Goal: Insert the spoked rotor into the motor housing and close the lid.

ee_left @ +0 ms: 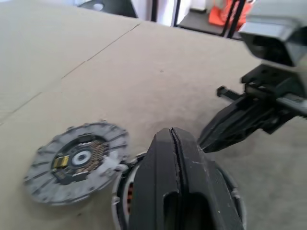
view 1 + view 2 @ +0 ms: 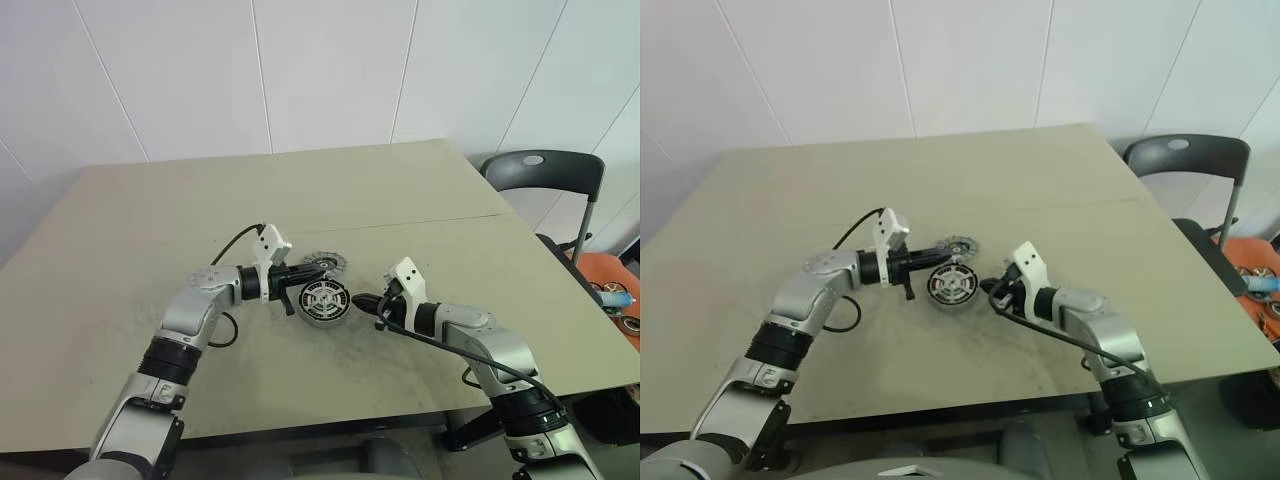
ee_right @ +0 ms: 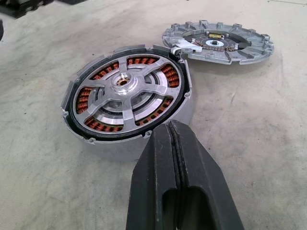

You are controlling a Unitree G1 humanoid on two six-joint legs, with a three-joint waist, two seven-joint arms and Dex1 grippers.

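Motor housing (image 3: 127, 98) lies flat on the bench (image 2: 420, 200), with the spoked rotor (image 3: 125, 85) already seated in it: silver spokes and hub sit level inside the dark rim, copper windings showing through the gaps. The toothed grey lid (image 3: 218, 40) lies on the bench just beyond the housing, touching or nearly touching its rim, inner face up, so closing appears to be the step left. Left gripper (image 2: 292, 297), fingers pressed together and pinching nothing, hangs over the housing's far-left edge, judged to be where it let go of the rotor. Right gripper (image 2: 366, 300), also pressed together and empty, points at the housing's opposite side, probably as a stop against sliding. In the left wrist view the shut fingers cover most of the housing; whether the right fingertips touch the rim cannot be made out, nor whether the rotor is fully home
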